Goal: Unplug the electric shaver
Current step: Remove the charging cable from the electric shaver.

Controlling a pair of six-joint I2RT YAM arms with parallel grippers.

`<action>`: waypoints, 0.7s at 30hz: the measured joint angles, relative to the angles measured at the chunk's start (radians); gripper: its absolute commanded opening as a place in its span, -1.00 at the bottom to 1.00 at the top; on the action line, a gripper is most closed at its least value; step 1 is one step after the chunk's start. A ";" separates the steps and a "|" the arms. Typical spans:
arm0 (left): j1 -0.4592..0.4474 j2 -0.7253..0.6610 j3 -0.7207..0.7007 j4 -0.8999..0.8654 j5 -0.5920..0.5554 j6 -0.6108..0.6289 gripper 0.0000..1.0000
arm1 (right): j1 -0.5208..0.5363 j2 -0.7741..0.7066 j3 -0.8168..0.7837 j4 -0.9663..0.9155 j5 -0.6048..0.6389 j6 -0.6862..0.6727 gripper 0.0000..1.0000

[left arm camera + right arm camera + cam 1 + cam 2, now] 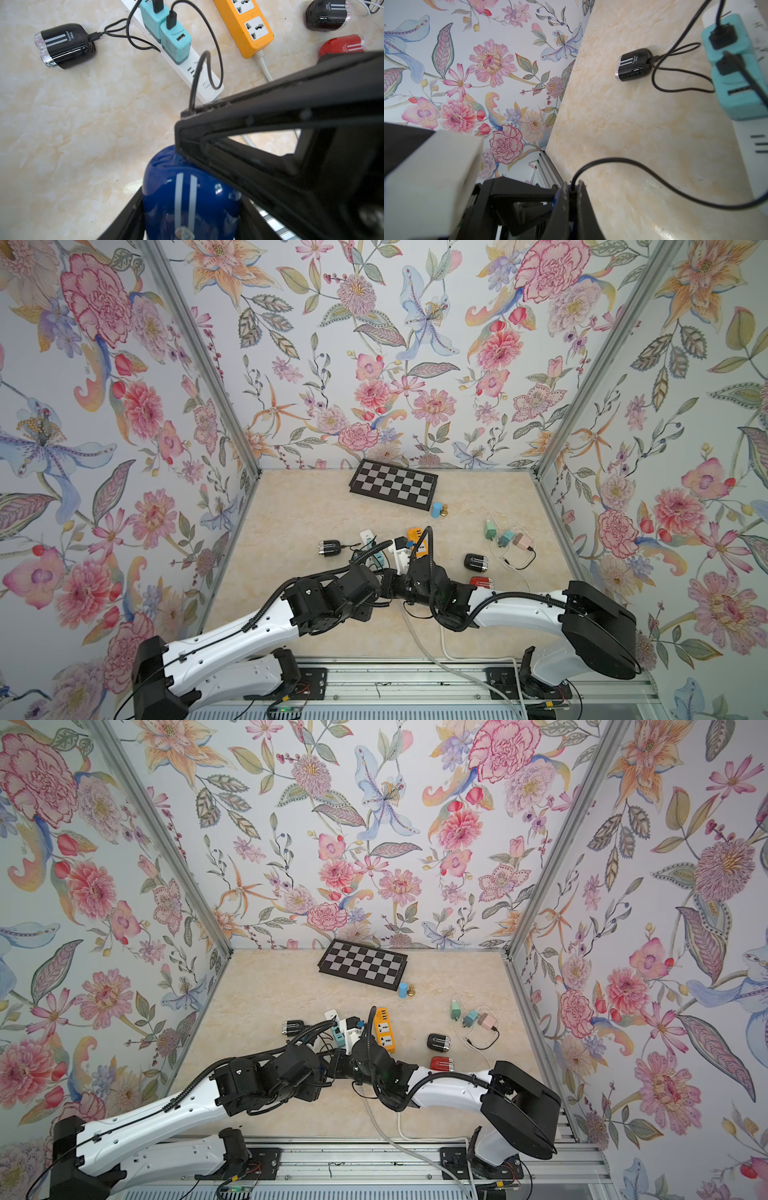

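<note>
The right gripper [186, 114] is clamped tight on the plug end of the thin black charging cable [197, 81], just where it enters the top of the glossy blue electric shaver [187, 187] with two silver stripes. The right wrist view shows the same pinch, jaws together with the cable rising out between them. The left gripper [191, 220] holds that shaver's body between its fingers [128, 216], low in front of the robot near the end of the long white plastic power strip [204, 93]. Whether the shaver rests on the cream marbled tabletop [83, 124] I cannot tell. From the pinch the cable loops slack to a teal cube charger [176, 41] seated in the strip. To do this well, the pull should run straight along the plug's axis, away from the shaver, with the left grip braced as anchor. A sideways tug would likely bend the connector or twist the smooth shell loose. With that slack, the charger should not be dragged. The black electric shaver [66, 45] beside the strip, on its own cable, is best left alone.
</note>
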 measured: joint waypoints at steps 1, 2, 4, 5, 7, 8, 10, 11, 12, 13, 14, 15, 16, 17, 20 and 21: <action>-0.004 -0.001 0.000 0.001 -0.002 -0.003 -0.40 | -0.011 0.000 0.000 -0.001 -0.023 0.003 -1.00; -0.008 -0.002 -0.001 -0.003 0.006 -0.003 -0.40 | -0.025 0.000 0.001 0.000 -0.030 0.006 -1.00; -0.028 -0.006 -0.007 -0.007 0.029 -0.002 -0.42 | -0.073 -0.003 0.003 -0.005 -0.051 0.007 -1.00; -0.033 -0.007 -0.008 -0.013 0.037 -0.002 -0.42 | -0.093 -0.008 0.003 -0.013 -0.054 0.004 -1.00; -0.036 -0.008 -0.009 -0.027 0.047 0.002 -0.43 | -0.125 -0.020 0.003 -0.027 -0.051 0.000 -1.00; -0.036 -0.008 -0.009 -0.032 0.047 0.002 -0.42 | -0.128 -0.023 0.003 -0.027 -0.051 -0.003 -1.00; -0.036 -0.008 -0.008 -0.040 0.047 0.002 -0.42 | -0.121 -0.025 0.008 -0.018 -0.053 -0.003 -1.00; -0.036 -0.008 -0.008 -0.039 0.047 0.002 -0.42 | -0.115 -0.024 0.010 -0.015 -0.055 -0.003 -1.00; -0.036 -0.008 -0.008 -0.039 0.046 0.002 -0.42 | -0.108 -0.023 0.013 -0.010 -0.056 -0.003 -1.00; -0.036 -0.008 -0.008 -0.039 0.045 0.002 -0.42 | -0.103 -0.019 0.018 -0.004 -0.058 -0.003 -1.00; -0.036 -0.008 -0.008 -0.039 0.044 0.002 -0.43 | -0.098 -0.016 0.022 0.001 -0.061 -0.003 -1.00; -0.036 -0.008 -0.008 -0.040 0.043 0.001 -0.43 | -0.096 -0.013 0.026 0.003 -0.068 -0.003 -1.00; -0.036 -0.008 -0.008 -0.040 0.040 0.001 -0.43 | -0.096 -0.013 0.026 0.003 -0.072 -0.003 -1.00; -0.036 -0.008 -0.008 -0.042 0.036 0.000 -0.42 | -0.098 -0.013 0.026 0.003 -0.076 -0.003 -1.00; -0.036 -0.010 -0.008 -0.050 0.011 -0.013 -0.42 | -0.105 -0.013 0.026 -0.007 -0.097 -0.014 -1.00; -0.036 -0.013 -0.009 -0.050 0.005 -0.019 -0.42 | -0.105 -0.013 0.026 -0.014 -0.105 -0.023 -1.00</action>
